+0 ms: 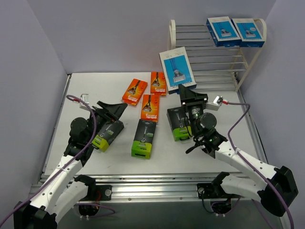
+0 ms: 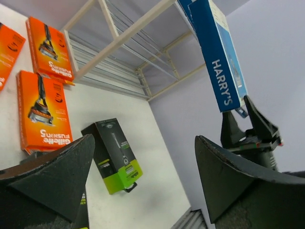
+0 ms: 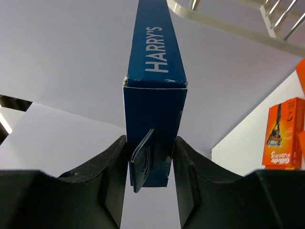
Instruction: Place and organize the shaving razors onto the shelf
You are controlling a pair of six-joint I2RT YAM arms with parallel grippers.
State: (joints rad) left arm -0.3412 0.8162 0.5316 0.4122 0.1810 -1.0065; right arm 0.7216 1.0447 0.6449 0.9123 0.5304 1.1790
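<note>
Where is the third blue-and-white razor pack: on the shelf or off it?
Off it. The right gripper clamps the blue-and-white pack by its lower end, upright beside the shelf, on no tier.

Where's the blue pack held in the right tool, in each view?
Top external: blue pack right of centre, at the shelf's lower left corner.
Left wrist: the pack upper right, spine showing.
Right wrist: the pack centre, edge-on.
Shared landmark: the shelf, top of both wrist views.

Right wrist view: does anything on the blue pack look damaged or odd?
Yes. At the near end of the blue pack, gripped between the right fingers, a flap stands away from the box, bent and loose-looking. Whether it is torn cannot be told.
</note>
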